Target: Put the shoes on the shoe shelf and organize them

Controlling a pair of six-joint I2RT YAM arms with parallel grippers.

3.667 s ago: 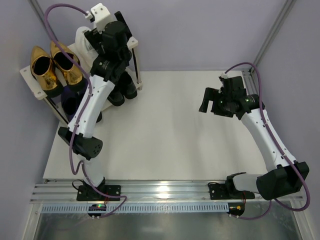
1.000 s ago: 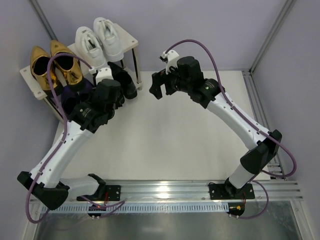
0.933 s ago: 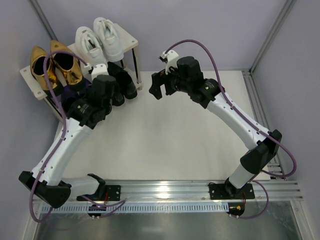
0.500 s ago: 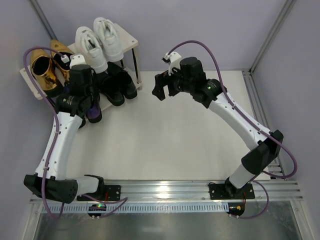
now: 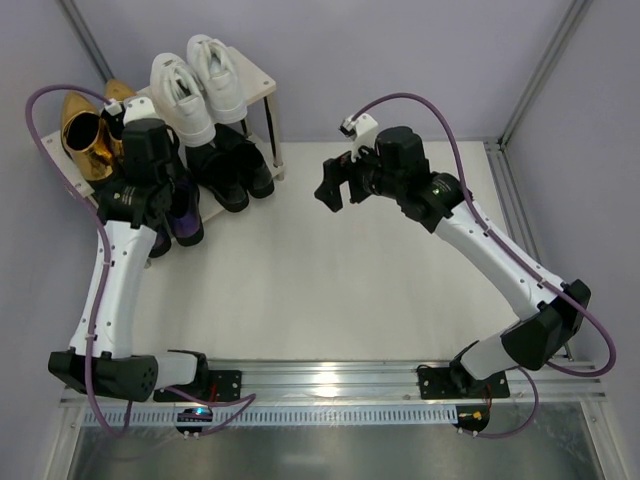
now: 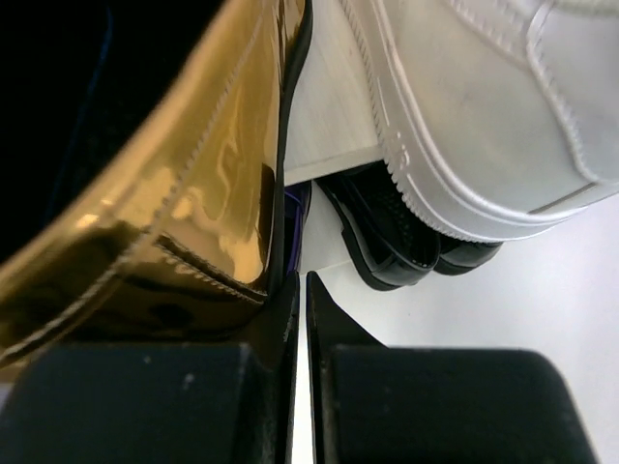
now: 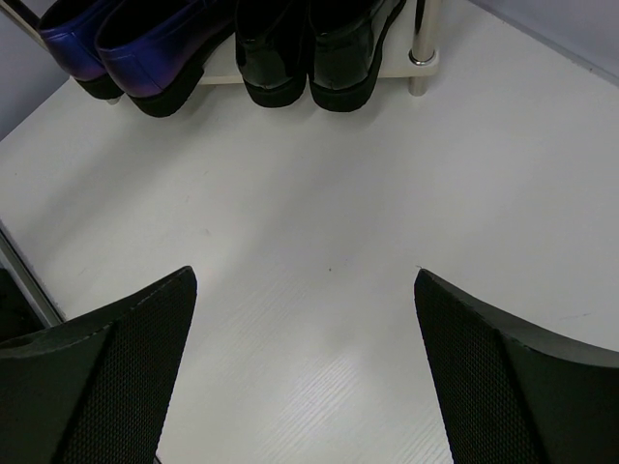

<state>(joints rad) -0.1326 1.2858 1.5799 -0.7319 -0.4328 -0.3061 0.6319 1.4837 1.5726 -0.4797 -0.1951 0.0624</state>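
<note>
The shoe shelf [image 5: 262,82] stands at the back left. White sneakers [image 5: 195,80] and gold loafers [image 5: 82,138] sit on its top board. Black shoes [image 5: 238,175] and purple shoes [image 5: 185,215] sit on the lower board. My left gripper [image 5: 125,115] is shut with nothing between its fingers. It hovers over the right gold loafer and hides most of it. In the left wrist view the shut gripper [image 6: 298,282] lies beside the gold loafer [image 6: 193,193], with a sneaker [image 6: 484,116] to the right. My right gripper [image 5: 332,190] hangs open over the table, facing the purple shoes [image 7: 126,48] and black shoes [image 7: 309,43].
A metal shelf leg [image 7: 421,39] stands at the lower board's right corner. Grey walls close in behind and to the left of the shelf. White tabletop [image 5: 350,270] stretches from the shelf toward the arm bases.
My left arm swung left and back, from above the purple and black shoes to over the gold loafers. My right gripper drew back to the right, away from the shelf, still open.
</note>
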